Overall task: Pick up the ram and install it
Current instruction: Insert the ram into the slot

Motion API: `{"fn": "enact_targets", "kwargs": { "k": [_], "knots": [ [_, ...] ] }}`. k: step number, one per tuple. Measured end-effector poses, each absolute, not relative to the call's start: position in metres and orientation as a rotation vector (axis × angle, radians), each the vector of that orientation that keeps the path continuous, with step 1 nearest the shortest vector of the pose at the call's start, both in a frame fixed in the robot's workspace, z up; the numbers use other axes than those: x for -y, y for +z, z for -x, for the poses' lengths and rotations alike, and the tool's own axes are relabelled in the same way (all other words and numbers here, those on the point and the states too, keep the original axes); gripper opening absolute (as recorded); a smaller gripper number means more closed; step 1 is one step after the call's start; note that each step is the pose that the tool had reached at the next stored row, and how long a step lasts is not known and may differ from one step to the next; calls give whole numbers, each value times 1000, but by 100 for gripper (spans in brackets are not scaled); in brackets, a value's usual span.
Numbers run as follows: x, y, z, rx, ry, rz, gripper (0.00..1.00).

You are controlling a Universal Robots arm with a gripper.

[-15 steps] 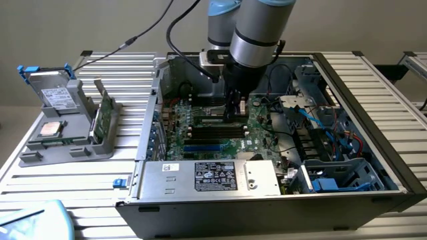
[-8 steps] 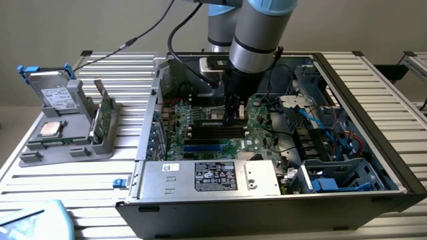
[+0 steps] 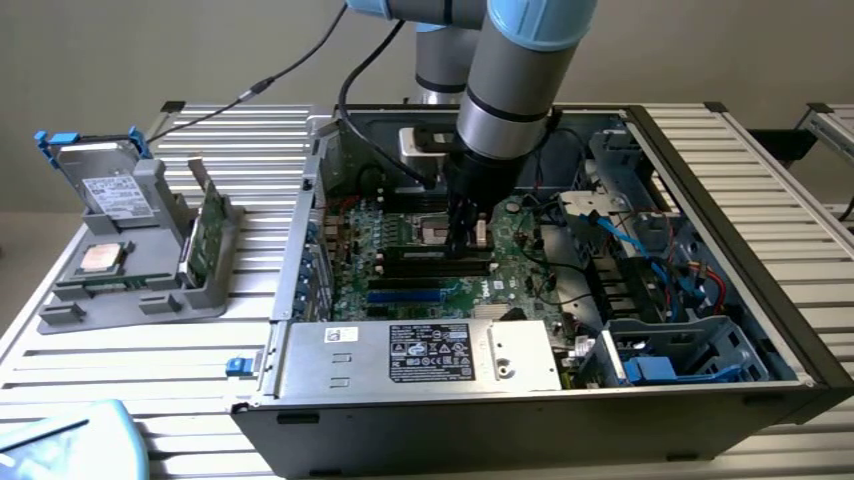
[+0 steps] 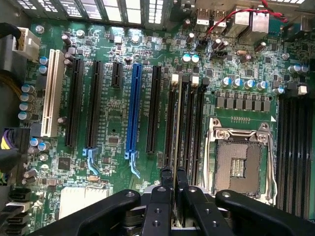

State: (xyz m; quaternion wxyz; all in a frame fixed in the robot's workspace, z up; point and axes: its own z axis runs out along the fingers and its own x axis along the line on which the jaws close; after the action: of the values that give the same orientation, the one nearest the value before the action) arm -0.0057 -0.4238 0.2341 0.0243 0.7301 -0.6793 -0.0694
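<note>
Slatted metal surface (image 3: 94, 370) w/ an open PC case (image 3: 747, 330) on it; a grey parts tray (image 3: 80, 310) sits at the exterior view's left. Arm reaches down into the case, pincer (image 3: 465, 238) low over the motherboard (image 4: 113, 113). Its fingers (image 4: 165, 181) are nearly together, nipping the ram (image 4: 175, 128). Ram stands on edge along the black memory slots (image 4: 189, 123), btwn the blue slot (image 4: 133, 108) & the processor socket (image 4: 241, 162). Can't tell if it's seated.

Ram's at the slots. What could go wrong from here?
1. The long, narrow dark-green ram stick, pinched edge-on in the fingers, sits among several close black memory slots; a slight offset could hit the wrong one.
2. The open silver processor socket lies right beside; a slip might damage it.
</note>
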Motion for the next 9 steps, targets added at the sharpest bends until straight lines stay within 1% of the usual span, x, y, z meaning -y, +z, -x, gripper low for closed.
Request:
{"fn": "enact_targets", "kwargs": {
  "k": [9],
  "knots": [
    [422,232,6,2100,-212,-2257,14]
  ]
}}
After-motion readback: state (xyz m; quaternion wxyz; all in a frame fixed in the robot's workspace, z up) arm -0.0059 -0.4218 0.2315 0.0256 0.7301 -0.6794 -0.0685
